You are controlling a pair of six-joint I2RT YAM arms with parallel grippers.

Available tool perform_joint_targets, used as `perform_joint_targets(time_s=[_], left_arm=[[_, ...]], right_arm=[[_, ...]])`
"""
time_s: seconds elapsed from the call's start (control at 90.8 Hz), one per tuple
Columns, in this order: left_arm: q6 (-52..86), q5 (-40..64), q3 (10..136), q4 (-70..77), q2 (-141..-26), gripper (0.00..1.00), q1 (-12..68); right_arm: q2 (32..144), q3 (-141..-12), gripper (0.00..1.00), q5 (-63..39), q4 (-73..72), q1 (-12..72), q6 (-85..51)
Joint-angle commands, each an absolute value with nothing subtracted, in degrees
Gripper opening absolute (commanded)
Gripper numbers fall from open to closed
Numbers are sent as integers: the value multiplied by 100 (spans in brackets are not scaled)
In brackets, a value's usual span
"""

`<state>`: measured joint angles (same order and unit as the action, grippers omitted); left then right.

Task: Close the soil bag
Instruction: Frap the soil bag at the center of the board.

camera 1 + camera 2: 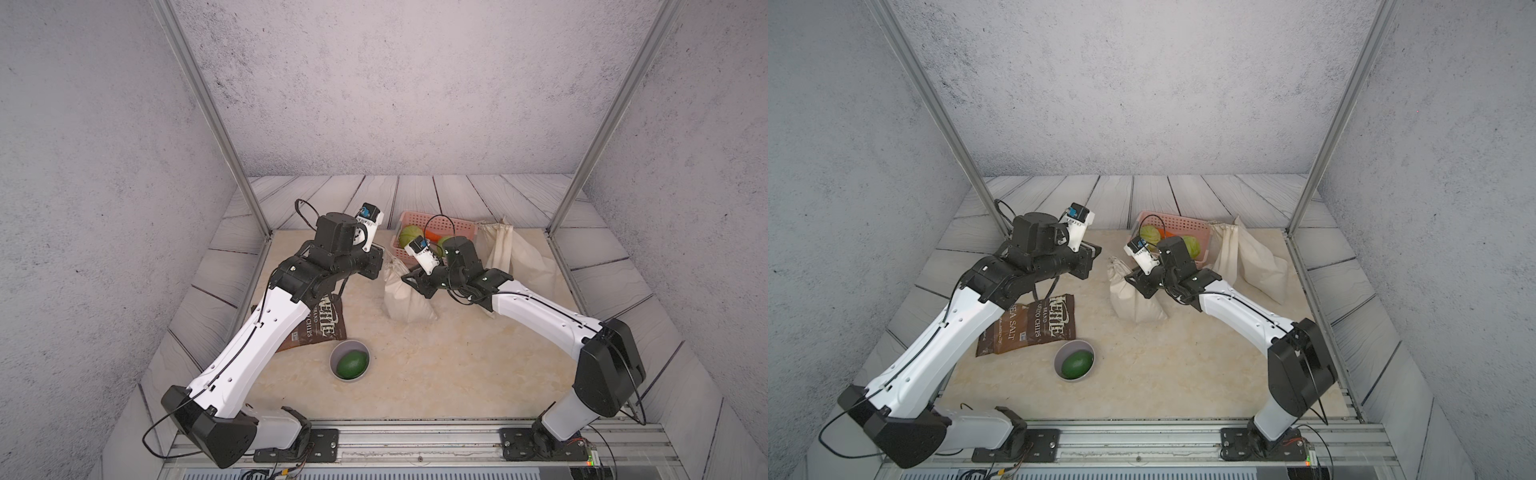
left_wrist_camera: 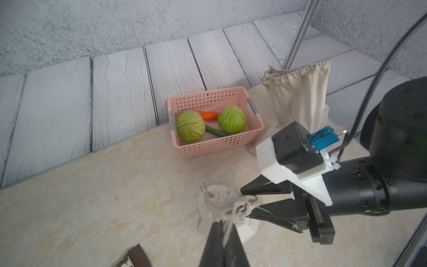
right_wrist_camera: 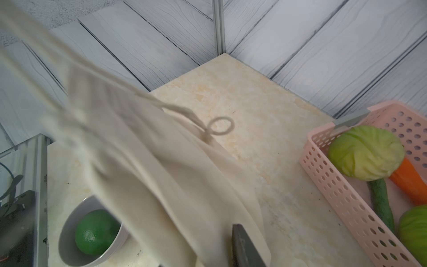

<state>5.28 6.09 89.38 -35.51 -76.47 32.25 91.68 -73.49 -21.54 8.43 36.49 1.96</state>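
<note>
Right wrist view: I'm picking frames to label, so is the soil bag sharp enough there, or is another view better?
Right wrist view: soil bag blurred near the lens, pink basket crisp. Left wrist view: bag's gathered mouth sharp, best choice. Both top views: evenly lit, bag partly hidden.

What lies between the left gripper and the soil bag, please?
A taut stretch of drawstring, from the shut left gripper to the gathered mouth of the soil bag; the left wrist view shows it.
</note>
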Motion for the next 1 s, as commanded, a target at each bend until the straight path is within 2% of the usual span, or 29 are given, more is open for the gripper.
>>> perform_joint_targets(time_s=[0.0,0.077,0.165,0.352,0.716,0.892,0.991], left_arm=[[610,712,9340,-2954,-7514,0,3173],[623,791,9369,-2953,-7547,0,3179],[625,866,9384,-2968,-7591,0,3182],[630,914,9402,-3061,-7657,0,3199],[564,977,9239,-3107,-7542,0,3210],[484,1204,9229,-3077,-7491,0,3219],[442,1309,9229,-3062,-7458,0,3226]], right_arm=[[8690,-7342,42,-2332,917,3671,131],[8541,-7280,50,-2367,567,3758,115],[8498,-7194,55,-2469,62,3842,-34],[8641,-7562,57,-2193,-244,4068,-261],[9083,-8240,53,-2063,-4,4190,-268],[9356,-8462,46,-2060,317,4194,102],[9485,-8498,34,-2134,451,4183,269]])
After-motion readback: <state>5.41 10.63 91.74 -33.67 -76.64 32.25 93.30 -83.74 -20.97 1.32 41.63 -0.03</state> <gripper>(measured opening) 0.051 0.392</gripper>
